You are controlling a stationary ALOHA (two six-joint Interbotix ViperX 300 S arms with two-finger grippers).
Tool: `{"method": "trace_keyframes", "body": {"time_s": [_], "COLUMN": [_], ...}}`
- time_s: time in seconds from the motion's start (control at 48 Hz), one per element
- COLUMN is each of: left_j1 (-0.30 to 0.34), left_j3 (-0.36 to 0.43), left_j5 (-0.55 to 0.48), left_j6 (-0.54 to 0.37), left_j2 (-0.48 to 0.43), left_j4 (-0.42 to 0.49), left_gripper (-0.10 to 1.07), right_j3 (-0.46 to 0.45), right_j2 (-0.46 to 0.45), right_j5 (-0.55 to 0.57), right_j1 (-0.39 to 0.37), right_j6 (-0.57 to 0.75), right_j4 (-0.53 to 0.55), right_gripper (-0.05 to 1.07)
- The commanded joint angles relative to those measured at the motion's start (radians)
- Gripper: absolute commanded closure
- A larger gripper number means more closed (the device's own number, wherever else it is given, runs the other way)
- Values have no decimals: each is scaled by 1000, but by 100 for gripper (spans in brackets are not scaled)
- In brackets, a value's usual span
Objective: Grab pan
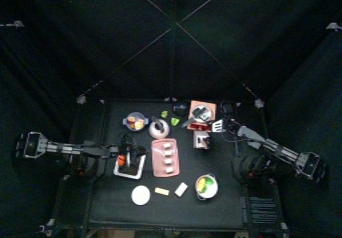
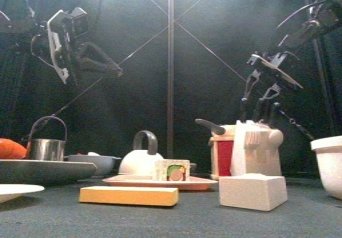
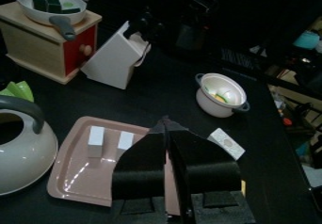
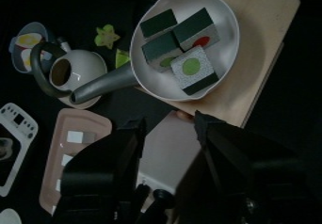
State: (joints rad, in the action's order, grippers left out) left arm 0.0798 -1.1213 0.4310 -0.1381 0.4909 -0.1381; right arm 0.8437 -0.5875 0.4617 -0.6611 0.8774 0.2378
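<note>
**Pan sits on the wooden box; right arm above it, fingers spread**

Take the pan (image 4: 189, 40) as your landmark. It rests on top of a wooden box (image 4: 258, 54), its bowl filled with dark green-and-white pieces, its grey handle (image 4: 111, 80) reaching out past the box edge over bare desk. From above, you see it (image 1: 202, 111) near the back of the desk (image 1: 227, 197).

Your right gripper (image 4: 174, 138) hangs above the pan's rim side, fingers (image 4: 239, 157) spread wide and holding nothing. Between them lies the white knife block.

Just beside the handle's end stand a kettle (image 4: 78, 70) and some green pieces (image 4: 28, 41); the room round the handle is narrow there. A pink tray (image 4: 70, 152) lies near, on the side away from the box.

Your left gripper (image 3: 174, 162) is well apart from the pan, beside the pink tray (image 3: 94, 167), fingers pressed together. In its view the pan (image 3: 53, 4) sits atop the box, with a white knife block (image 3: 120, 54) just beside it and a white bowl (image 3: 223, 93) further off.

In the front view both arms hang high over the desk.
</note>
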Motion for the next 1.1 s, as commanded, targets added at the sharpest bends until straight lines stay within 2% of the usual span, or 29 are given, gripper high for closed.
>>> {"method": "trace_keyframes", "body": {"time_s": [0.0,0.312,0.646,0.938,1.083], "left_j1": [3,3,3,3,3], "left_j3": [11,11,11,11,11], "left_j5": [5,6,5,6,6], "left_j6": [-2,-2,-2,-2,-2], "left_j2": [6,6,5,5,6], "left_j4": [0,0,0,0,0], "left_gripper": [60,60,60,60,60], "right_j3": [-34,-100,-156,-189,-232], "right_j2": [-11,23,86,196,273], "right_j5": [6,173,161,161,152], "right_j1": [-3,-6,-34,-161,-184], "right_j6": [-2,12,6,0,-2], "right_j4": [3,-12,-9,28,63], "right_gripper": [15,14,15,16,18]}}
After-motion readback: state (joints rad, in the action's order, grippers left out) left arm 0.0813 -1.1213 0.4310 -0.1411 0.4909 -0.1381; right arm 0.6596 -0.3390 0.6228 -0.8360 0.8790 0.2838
